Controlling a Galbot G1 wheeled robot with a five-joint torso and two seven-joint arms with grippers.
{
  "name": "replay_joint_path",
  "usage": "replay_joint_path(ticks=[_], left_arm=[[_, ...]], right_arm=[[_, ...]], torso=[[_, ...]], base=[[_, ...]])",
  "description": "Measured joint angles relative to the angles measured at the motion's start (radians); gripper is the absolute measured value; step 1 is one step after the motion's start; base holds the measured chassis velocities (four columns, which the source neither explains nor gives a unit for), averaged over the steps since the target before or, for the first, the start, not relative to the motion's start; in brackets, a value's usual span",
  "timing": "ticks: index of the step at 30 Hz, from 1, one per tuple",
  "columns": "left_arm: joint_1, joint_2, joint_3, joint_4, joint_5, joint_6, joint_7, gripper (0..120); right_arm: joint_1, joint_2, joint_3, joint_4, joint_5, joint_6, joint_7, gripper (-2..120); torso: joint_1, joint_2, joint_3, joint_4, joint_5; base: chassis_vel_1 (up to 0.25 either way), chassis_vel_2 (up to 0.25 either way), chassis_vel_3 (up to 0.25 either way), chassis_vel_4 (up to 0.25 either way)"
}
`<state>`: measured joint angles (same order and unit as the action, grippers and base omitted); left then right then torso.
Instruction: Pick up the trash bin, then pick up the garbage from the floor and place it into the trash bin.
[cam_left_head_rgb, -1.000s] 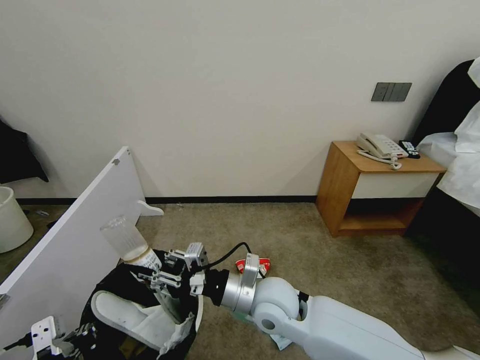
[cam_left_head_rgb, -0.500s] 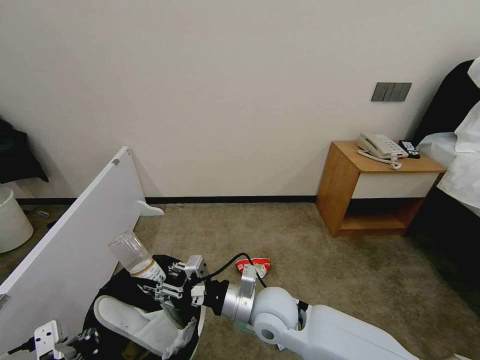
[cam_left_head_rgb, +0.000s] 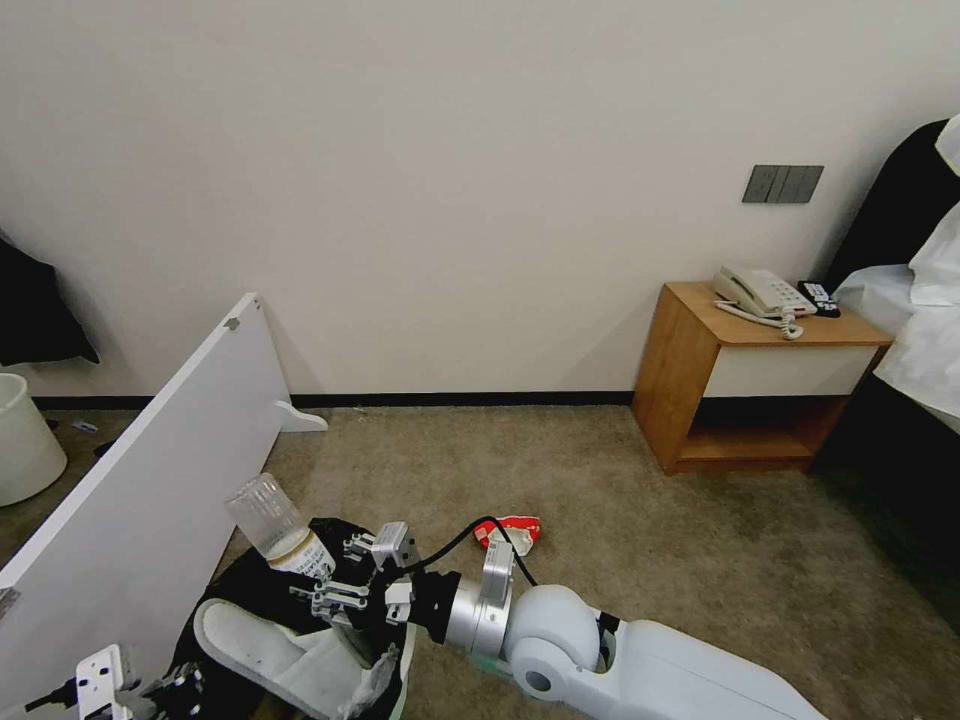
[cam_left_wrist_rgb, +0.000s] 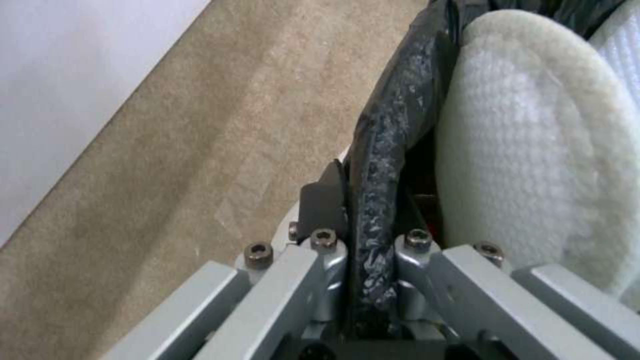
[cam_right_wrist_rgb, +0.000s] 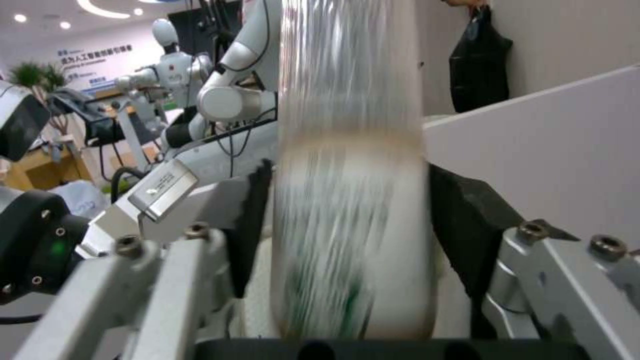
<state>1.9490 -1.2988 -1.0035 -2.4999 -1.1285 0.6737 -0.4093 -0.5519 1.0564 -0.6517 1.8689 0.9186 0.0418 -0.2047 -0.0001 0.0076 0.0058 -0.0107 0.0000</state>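
The trash bin (cam_left_head_rgb: 262, 585), lined with a black bag, sits at the bottom left of the head view with a white slipper (cam_left_head_rgb: 265, 640) lying in it. My right gripper (cam_left_head_rgb: 325, 585) hangs over the bin's mouth, opening around a clear plastic bottle (cam_left_head_rgb: 275, 525) with a white-green label, tilted up and to the left. In the right wrist view the bottle (cam_right_wrist_rgb: 350, 200) fills the gap between the dark pads (cam_right_wrist_rgb: 250, 225). My left gripper (cam_left_wrist_rgb: 370, 235) is shut on the bin's bag-covered rim (cam_left_wrist_rgb: 383, 150), beside the slipper (cam_left_wrist_rgb: 533, 150). A red-white packet (cam_left_head_rgb: 508, 530) lies on the carpet.
A white board (cam_left_head_rgb: 140, 480) leans just left of the bin. A plain white bucket (cam_left_head_rgb: 20, 440) stands at the far left. A wooden nightstand (cam_left_head_rgb: 740, 390) with a phone and a bed (cam_left_head_rgb: 920, 320) are at the right. Open carpet (cam_left_head_rgb: 600, 480) lies between.
My right gripper has come down toward the bin's mouth with the bottle in it. The bin and my left gripper have sunk slightly lower in the head view.
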Motion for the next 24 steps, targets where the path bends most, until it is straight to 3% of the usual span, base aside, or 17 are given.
replay_joint_path(ticks=[2,8,9,24], left_arm=[[-0.002,-0.001,0.006,0.0,0.001,0.0,0.0,2],[-0.002,-0.002,0.008,0.0,0.001,0.0,0.0,2],[-0.002,-0.002,0.008,0.0,0.0,0.0,0.0,2],[-0.01,0.002,0.006,0.0,-0.006,0.0,0.0,2]], right_arm=[[0.0,0.0,-0.001,-0.001,-0.002,0.0,0.0,74],[0.0,0.0,-0.002,-0.003,-0.003,0.001,-0.001,89],[0.0,0.0,-0.003,-0.003,-0.002,0.002,-0.001,98],[0.002,0.007,-0.009,-0.005,0.001,0.004,-0.005,100]], torso=[[0.0,0.0,0.0,0.0,0.0],[0.0,0.0,0.0,0.0,0.0],[0.0,0.0,0.0,0.0,0.0],[0.0,0.0,0.0,0.0,0.0]], base=[[0.0,0.0,0.0,0.0],[0.0,0.0,0.0,0.0],[0.0,0.0,0.0,0.0],[0.0,0.0,0.0,0.0]])
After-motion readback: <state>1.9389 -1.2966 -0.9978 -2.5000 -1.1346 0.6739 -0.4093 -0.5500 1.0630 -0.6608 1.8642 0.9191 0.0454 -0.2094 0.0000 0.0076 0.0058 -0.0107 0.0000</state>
